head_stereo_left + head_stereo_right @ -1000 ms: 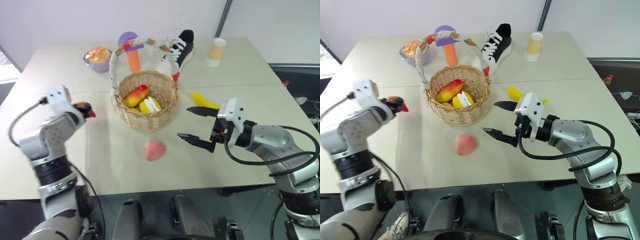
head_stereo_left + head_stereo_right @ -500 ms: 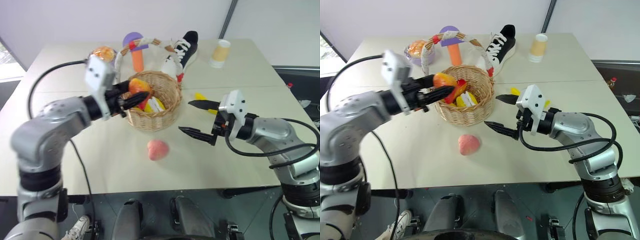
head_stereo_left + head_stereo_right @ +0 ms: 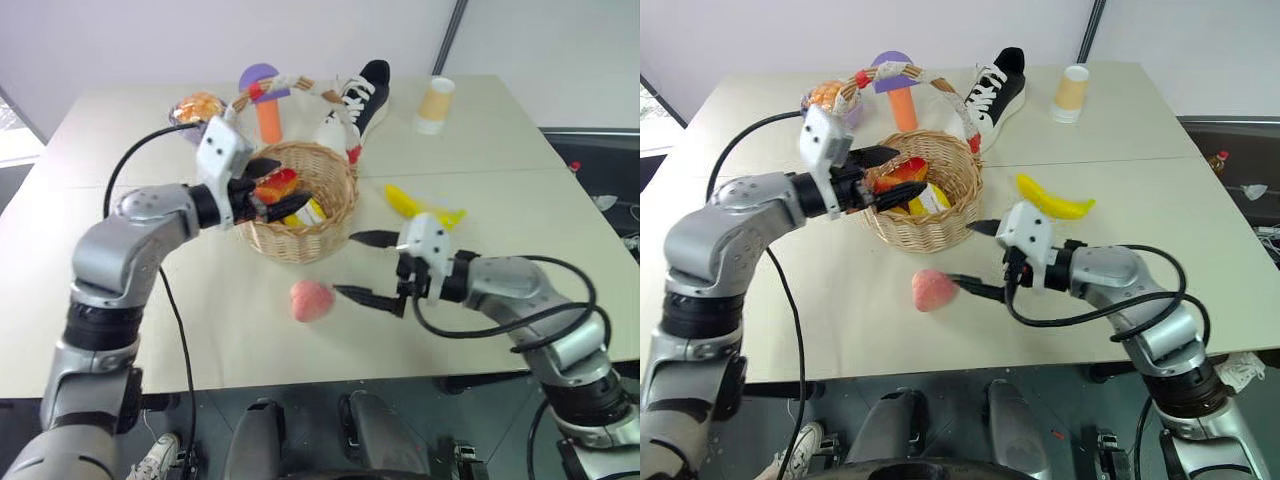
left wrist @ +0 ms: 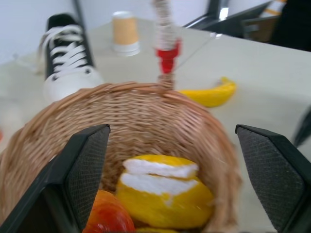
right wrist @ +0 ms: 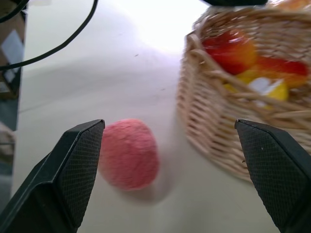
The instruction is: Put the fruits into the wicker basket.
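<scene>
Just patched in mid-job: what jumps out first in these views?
The wicker basket at mid-table already holds fruit, and the left gripper sits over its rim with jaws open. In front of the basket a pink peach lies on the table, with the open right gripper close beside it. A yellow banana lies to the basket's right.

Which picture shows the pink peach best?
The right wrist view: the pink peach looks big there, beside the wicker basket. Both eye views show it small on the table; the left wrist view looks into the basket instead.
</scene>
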Robot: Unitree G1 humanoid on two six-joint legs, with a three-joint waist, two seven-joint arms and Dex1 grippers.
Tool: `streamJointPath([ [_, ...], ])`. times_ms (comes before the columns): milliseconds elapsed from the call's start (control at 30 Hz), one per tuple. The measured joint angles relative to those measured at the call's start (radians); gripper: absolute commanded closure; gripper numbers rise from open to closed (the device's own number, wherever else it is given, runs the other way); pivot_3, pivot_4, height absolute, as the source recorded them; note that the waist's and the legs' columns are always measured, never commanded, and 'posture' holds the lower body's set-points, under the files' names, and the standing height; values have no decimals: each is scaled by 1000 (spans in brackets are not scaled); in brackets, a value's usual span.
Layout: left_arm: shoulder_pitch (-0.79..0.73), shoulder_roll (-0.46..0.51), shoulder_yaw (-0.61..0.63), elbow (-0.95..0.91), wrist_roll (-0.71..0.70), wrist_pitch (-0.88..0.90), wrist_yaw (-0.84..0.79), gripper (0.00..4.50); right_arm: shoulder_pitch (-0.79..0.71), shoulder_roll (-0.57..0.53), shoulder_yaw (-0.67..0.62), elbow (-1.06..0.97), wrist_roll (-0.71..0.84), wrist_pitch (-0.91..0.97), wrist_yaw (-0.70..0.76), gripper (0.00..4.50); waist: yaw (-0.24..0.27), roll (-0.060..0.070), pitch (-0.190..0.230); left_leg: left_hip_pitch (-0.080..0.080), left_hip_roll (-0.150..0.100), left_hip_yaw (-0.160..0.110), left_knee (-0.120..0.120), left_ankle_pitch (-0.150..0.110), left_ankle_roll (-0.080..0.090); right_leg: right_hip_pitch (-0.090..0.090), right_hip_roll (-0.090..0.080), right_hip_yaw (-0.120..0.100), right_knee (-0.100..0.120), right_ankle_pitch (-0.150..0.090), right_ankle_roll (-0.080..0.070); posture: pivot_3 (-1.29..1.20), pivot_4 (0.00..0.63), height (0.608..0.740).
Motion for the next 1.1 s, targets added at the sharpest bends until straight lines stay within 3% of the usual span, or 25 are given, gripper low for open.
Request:
streamJointPath([
  [200,197,140,113,-76,-65,0,-135,35,-51,48,123,104,-78,-55,80,0,-9,0,0,0,0,0,1,0,0,1,-1,-1,0,0,0,0,150,740],
  [500,450,169,213,-219,-105,-39,-182,35,-92,157,229,293,-176,-143,139,0,-15,0,0,0,1,-1,1,0,0,1,-1,-1,0,0,0,0,150,740],
  [933,550,241,217,-238,-80,-103,-242,35,-112,194,228,402,-233,-146,156,0,-17,0,0,0,1,-1,0,0,0,1,-1,-1,0,0,0,0,150,740],
  [1100,563,252,216,-239,-76,-115,-254,0,-112,219,223,408,-249,-172,148,2145,-16,0,0,0,1,0,0,0,0,1,-1,-1,0,0,0,0,150,740],
])
